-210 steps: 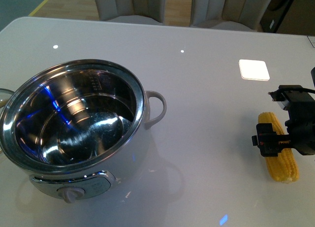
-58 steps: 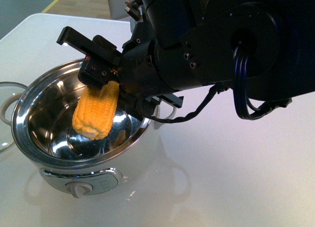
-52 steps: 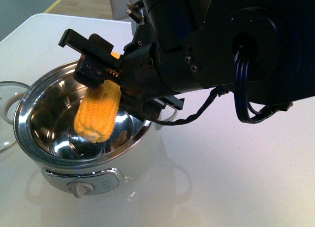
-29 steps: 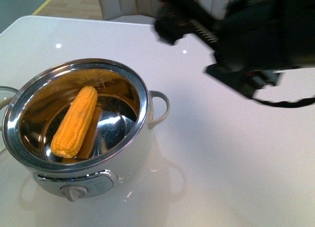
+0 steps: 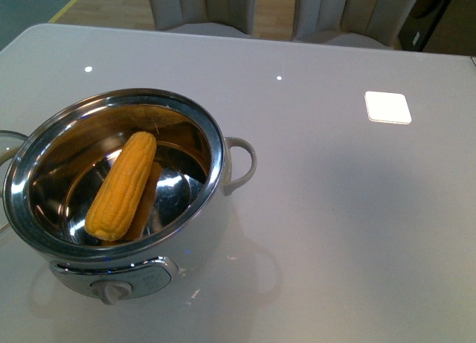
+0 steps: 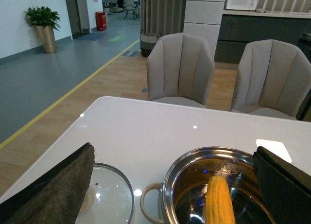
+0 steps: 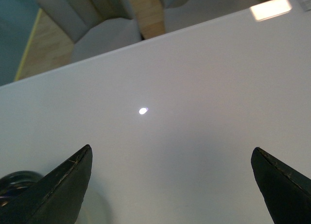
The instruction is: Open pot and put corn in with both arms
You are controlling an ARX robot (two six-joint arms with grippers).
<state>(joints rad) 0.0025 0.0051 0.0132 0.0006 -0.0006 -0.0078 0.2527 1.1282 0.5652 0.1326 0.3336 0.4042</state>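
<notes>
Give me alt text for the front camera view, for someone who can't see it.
A yellow corn cob lies slanted inside an open, shiny steel pot with white handles, standing at the left of a glossy white table. No robot arm or claw appears; two chair backs stand beyond the table's far edge.

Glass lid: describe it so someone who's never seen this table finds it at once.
Start at the big steel pot holding the corn on the white table. The lid lies flat on the table just beyond the pot's white loop handle, on the side away from the white square patch. It is the only clear, round, metal-rimmed disc there.
</notes>
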